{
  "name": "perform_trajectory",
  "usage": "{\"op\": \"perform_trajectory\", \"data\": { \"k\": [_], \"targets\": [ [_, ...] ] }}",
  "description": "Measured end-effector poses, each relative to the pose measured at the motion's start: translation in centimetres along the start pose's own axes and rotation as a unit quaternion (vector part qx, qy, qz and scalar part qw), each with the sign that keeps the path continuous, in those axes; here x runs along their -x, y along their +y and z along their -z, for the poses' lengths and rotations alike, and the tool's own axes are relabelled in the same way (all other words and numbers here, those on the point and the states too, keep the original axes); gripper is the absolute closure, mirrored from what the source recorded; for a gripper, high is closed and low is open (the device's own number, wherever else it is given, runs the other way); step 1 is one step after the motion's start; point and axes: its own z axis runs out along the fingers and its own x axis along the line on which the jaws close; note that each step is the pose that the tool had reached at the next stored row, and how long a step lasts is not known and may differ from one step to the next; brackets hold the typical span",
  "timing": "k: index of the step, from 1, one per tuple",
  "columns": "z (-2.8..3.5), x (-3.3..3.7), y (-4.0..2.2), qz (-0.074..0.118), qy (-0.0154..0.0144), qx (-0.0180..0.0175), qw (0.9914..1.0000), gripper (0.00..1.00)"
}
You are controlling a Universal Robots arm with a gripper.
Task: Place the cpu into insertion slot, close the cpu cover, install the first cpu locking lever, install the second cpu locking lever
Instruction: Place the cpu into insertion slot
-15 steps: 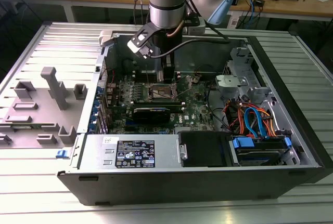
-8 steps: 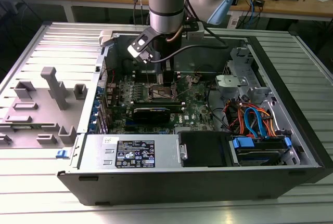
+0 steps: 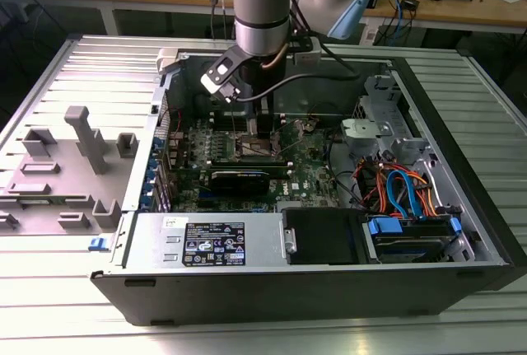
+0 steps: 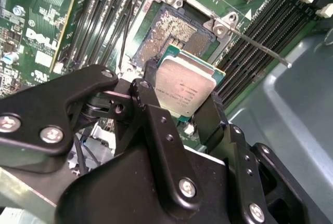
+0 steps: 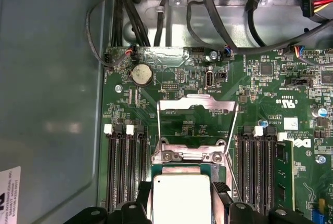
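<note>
Not yet seated, the cpu [image 4: 186,91] is clamped in the end effector [image 4: 182,96] just above the insertion slot [image 4: 174,29], at 12 o'clock from the graphics card [image 3: 239,180] in the exterior view; the cpu cover [image 5: 208,102] stands open.

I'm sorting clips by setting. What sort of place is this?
Likely an electronics lab or workshop: an open computer case lies on a ribbed metal table, a cable-strewn workbench stands behind it, and the gripper holds the cpu near the insertion slot.
</note>
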Motion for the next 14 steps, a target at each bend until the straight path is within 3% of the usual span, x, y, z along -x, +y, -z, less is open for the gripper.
{"op": "perform_trajectory", "data": {
  "k": [4,14],
  "targets": [
    [-0.27,0.25,-0.08,0.000,0.0001,0.0003,1.00000,0.46],
    [-0.26,0.27,-0.07,0.000,-0.0003,0.0002,1.00000,0.46]
  ]
}}
